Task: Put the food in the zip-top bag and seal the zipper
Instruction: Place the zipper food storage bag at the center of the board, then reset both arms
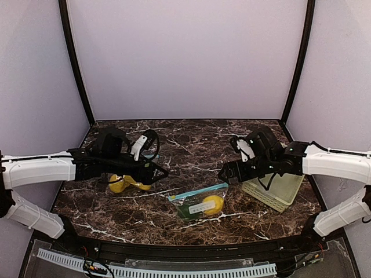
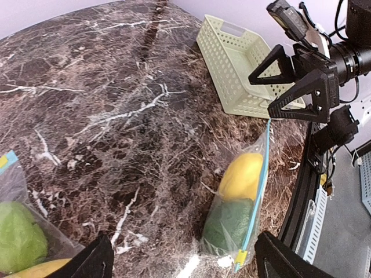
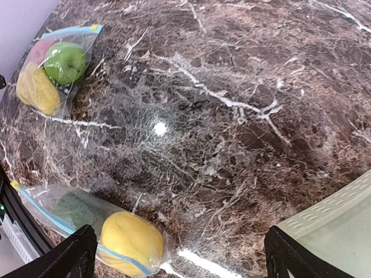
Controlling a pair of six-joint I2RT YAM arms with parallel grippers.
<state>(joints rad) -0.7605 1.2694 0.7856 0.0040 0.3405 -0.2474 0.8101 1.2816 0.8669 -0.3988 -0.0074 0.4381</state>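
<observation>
Top external view is showing the left gripper hanging with its fingers spread, just beside a second bag that is holding yellow pieces on the marble table. The right gripper is hanging spread too, between the pale green basket and the zip-top bag. That bag is lying flat near the table's front middle, apart from both grippers.

Left wrist view is looking across at the zip-top bag. A yellow piece and a dark green piece are sitting inside it, touching, and the blue zipper strip is running along one edge. A light green ball is showing in the second bag at lower left.

Right wrist view is showing its own fingertips wide apart, clear of both bags. The red ball is lying in the second bag beside the green ball.
</observation>
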